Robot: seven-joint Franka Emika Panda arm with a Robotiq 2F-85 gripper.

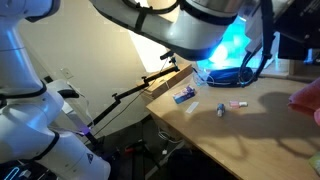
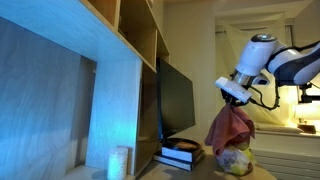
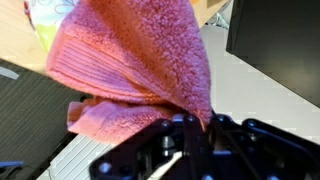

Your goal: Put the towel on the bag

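Beside dark monitor [image 2: 175, 100], towel [image 2: 230, 128] above bag [image 2: 236, 160]

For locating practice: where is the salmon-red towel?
In an exterior view, the salmon-red towel hangs from the tool over a yellowish bag, right of the black monitor.

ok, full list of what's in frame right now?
towel: 1, salmon-red, hanging from the gripper right above the bag; contact unclear
bag: 1, pale yellow-white, on the surface under the towel
monitor: 1, black, beside the shelf unit
shelf unit: 1, light wood, foreground in an exterior view
white cylinder: 1, at the foot of the shelf unit
table: 1, wooden
blue item: 1, small, near the table edge
small pale items: about 3, white and pinkish, scattered on the table
arm: 1, white and grey
gripper: 1, dark, shut on the top of the towel
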